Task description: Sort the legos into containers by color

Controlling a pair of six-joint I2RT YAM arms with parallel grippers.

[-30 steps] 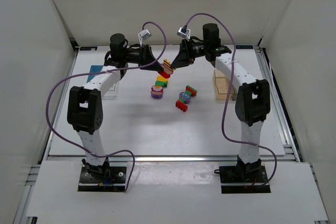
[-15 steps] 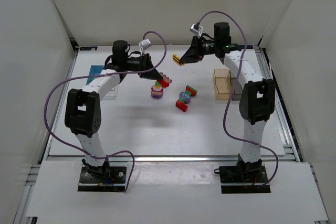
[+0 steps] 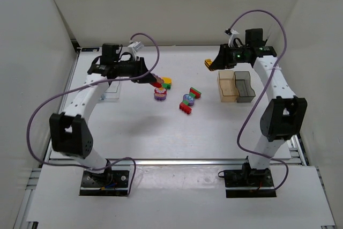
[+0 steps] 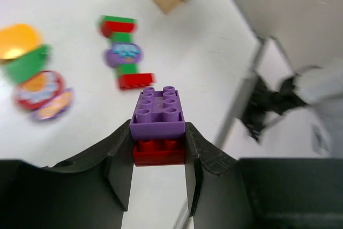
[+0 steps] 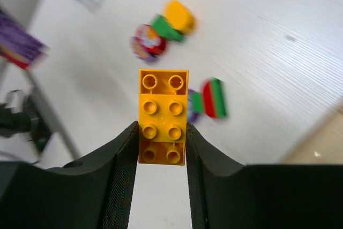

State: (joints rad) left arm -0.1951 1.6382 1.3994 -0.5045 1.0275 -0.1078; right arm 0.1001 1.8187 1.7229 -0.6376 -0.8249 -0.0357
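Overhead, the left claw [image 3: 153, 80] grips a purple-on-red stack [image 3: 156, 83] beside the loose legos [image 3: 186, 109] on the desk [image 3: 161, 132], while the right claw [image 3: 210, 64] holds yellow bricks [image 3: 208, 64] up near the amber bin [image 3: 226, 87] and grey bin [image 3: 245, 86]. A second ago both claws met over mid-desk; now they are well apart. Left wrist: jaws pinch the red brick [image 4: 158, 152], the studded purple brick [image 4: 158, 108] sitting on it. Right wrist: jaws clamp the sides of the yellow bricks [image 5: 163, 116], studs facing the camera.

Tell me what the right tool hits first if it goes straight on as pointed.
Likely the green-and-yellow piece in the loose pile, straight beyond its held yellow brick; its height is unclear, so it could meet bare table first.
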